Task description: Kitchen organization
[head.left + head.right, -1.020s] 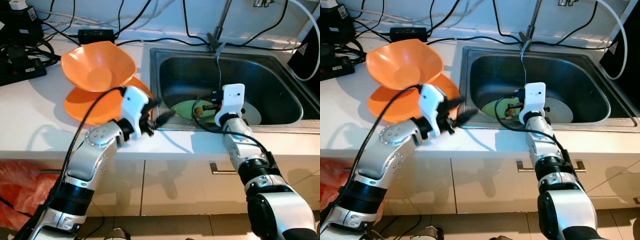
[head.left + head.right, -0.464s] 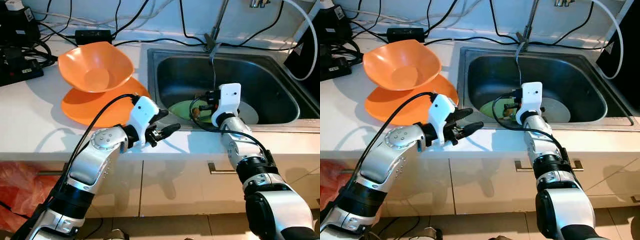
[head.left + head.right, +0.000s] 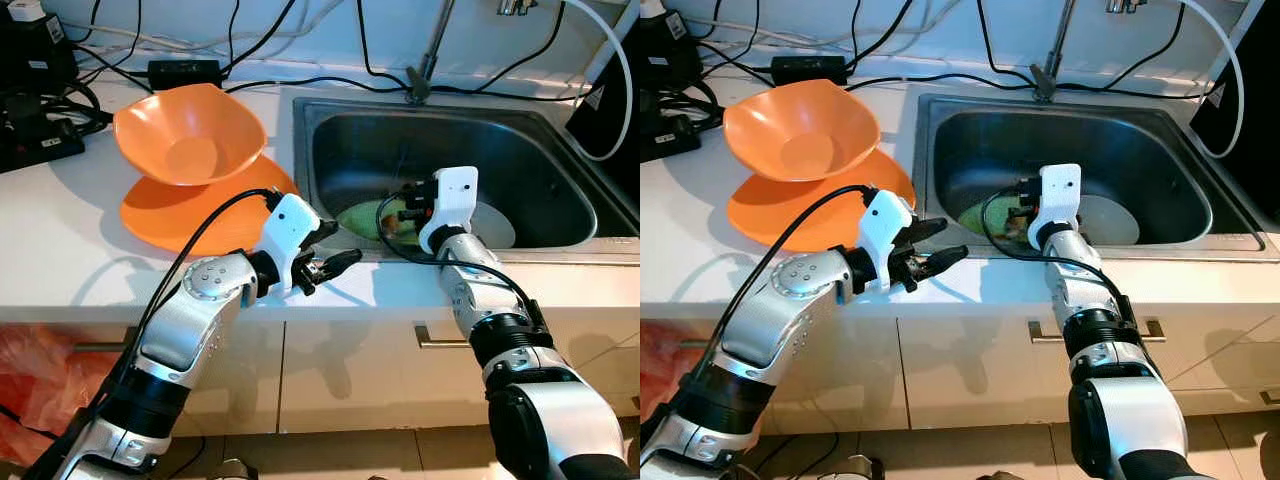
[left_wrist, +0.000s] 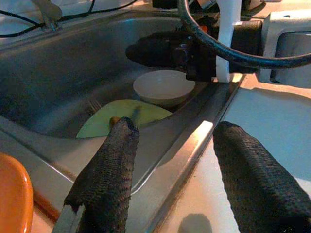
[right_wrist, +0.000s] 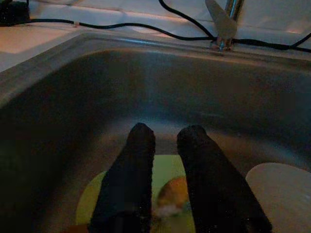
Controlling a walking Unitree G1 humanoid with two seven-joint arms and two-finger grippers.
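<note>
A green plate (image 3: 358,214) lies on the sink floor with a small brown item (image 5: 170,193) on it, and a white bowl (image 4: 163,87) sits beside it. My right gripper (image 5: 167,131) hangs inside the sink just above the green plate. Its fingers stand narrowly open, and the brown item shows through the gap below them. My left gripper (image 3: 343,242) is open and empty over the counter's front edge, at the sink's near left corner. An orange bowl (image 3: 190,135) rests tilted on an orange plate (image 3: 165,215) on the counter at left.
The steel sink rim (image 3: 560,255) runs along the counter front, with the faucet (image 3: 420,80) behind it. Cables and a power brick (image 3: 185,70) crowd the back left. A red bag (image 3: 40,375) sits below the counter at left.
My left gripper has swung right toward the sink corner. My right gripper has shifted slightly left over the green plate.
</note>
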